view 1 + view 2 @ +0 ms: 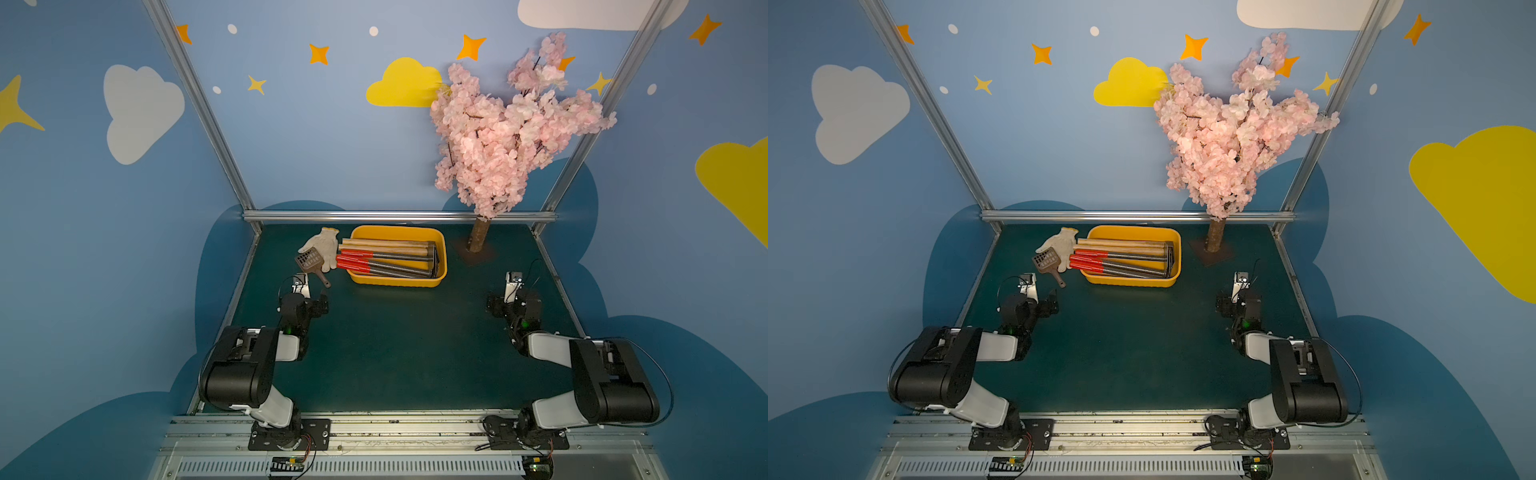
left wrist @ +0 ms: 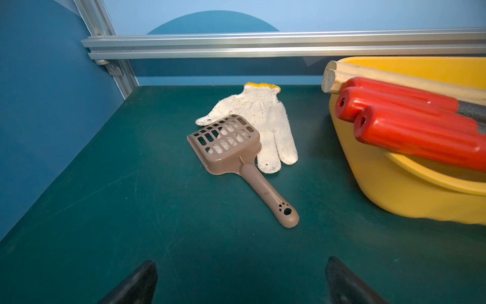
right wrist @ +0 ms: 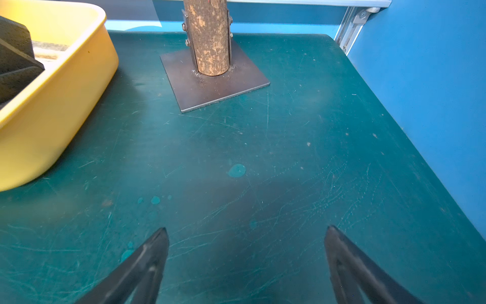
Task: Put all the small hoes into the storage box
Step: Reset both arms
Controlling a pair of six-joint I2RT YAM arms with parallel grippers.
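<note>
Storage box (image 1: 398, 282) at the far middle of the table (image 1: 395, 353), red-gripped tools (image 1: 353, 262) and wooden handles (image 1: 386, 244) lying inside, which is the hoe unclear, work glove (image 1: 326, 245) and slotted scoop (image 1: 309, 261) just beside, left claw (image 2: 240, 263) and right claw (image 3: 247, 231) both spread apart, empty

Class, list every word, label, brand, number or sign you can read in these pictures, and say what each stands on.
No words or numbers can be read anywhere.
Only sign: a paw-print mark on the handle of the brown slotted plastic scoop.
The yellow-orange plastic storage box and red tool grips bear no lettering.
</note>
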